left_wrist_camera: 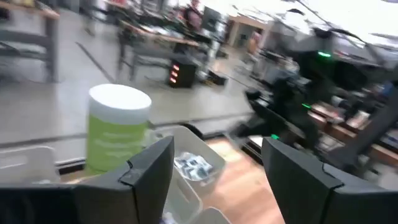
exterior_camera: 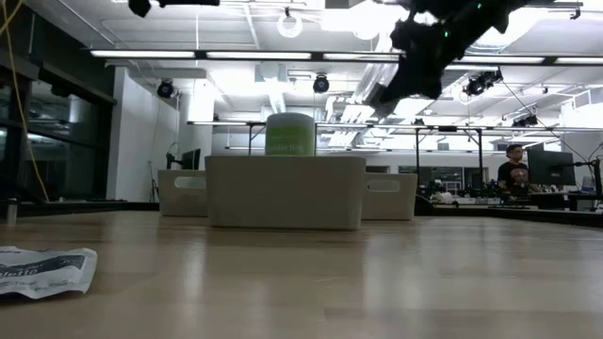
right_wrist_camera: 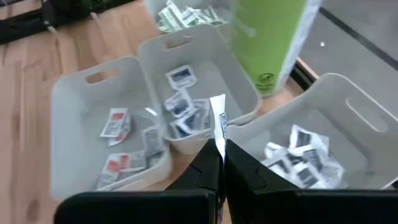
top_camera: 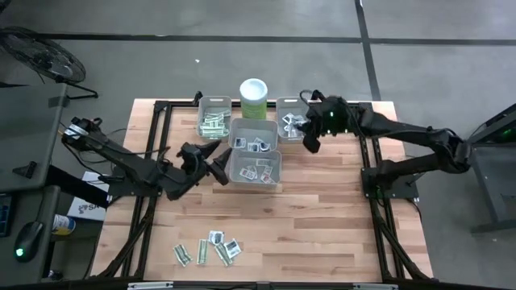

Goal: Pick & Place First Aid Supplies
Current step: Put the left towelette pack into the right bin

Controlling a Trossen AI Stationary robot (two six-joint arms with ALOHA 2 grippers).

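Over four grey bins [top_camera: 255, 167] holding packets [right_wrist_camera: 180, 112], right end effector [right_wrist_camera: 219, 163] clamps one, left [left_wrist_camera: 214, 180] apart.

Bins [top_camera: 254, 165] and canister [top_camera: 253, 98] crowding far edge

Even overhead light, high view crisp, shadows faint. Low view: ceiling lamps [exterior_camera: 283, 24] glare, arm backlit to silhouette, near packet [exterior_camera: 42, 268] soft. Left wrist view mildly motion-blurred. Right wrist view: canister [right_wrist_camera: 267, 37] slightly soft.

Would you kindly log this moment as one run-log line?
left gripper: open, empty, beside near bin | right gripper: shut on white packet, above bins | loose packets: table's near edge
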